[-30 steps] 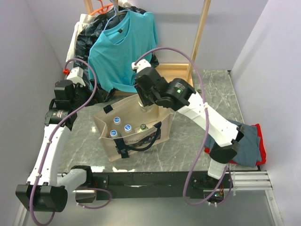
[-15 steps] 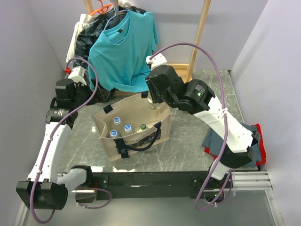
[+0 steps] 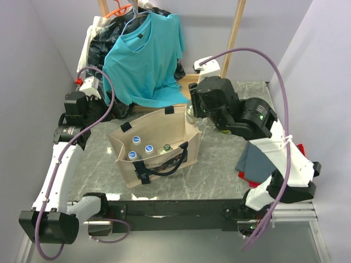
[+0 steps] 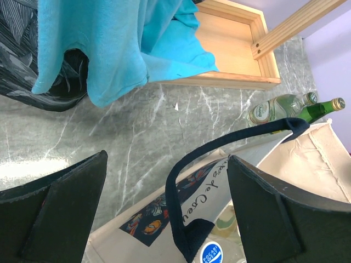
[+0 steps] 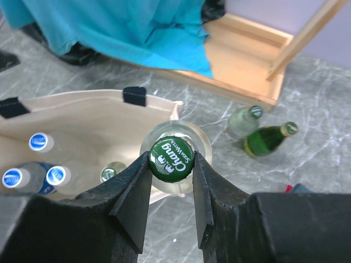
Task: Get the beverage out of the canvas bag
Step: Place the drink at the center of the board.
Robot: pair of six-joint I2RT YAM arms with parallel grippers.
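Observation:
The beige canvas bag (image 3: pixel 176 159) with black handles stands open mid-table; it also shows in the left wrist view (image 4: pixel 189 192) and the right wrist view (image 5: pixel 82 112). My right gripper (image 3: pixel 193 105) (image 5: pixel 171 159) is shut on the green "Chang" cap of a clear glass bottle (image 5: pixel 164 133) and holds it upright in the air over the bag's far right corner (image 3: pixel 191 116). Three blue-capped bottles (image 3: pixel 148 148) and one small-capped glass bottle (image 3: pixel 166 147) stand inside the bag. My left gripper (image 4: pixel 164 208) is open and empty, above the bag's far left side and its handle (image 4: pixel 175 181).
Two glass bottles, one clear (image 5: pixel 241 123) and one green (image 5: pixel 266 139), stand on the marble by the wooden rack base (image 5: pixel 247 60). A teal T-shirt (image 3: pixel 145 55) hangs behind the bag, beside a black plastic bag (image 3: pixel 101 41). Folded grey and red clothes (image 3: pixel 255 161) lie at the right.
My right arm has swung to the right and back, carrying the bottle from over the bag's far side to its far right corner. The left arm has not moved.

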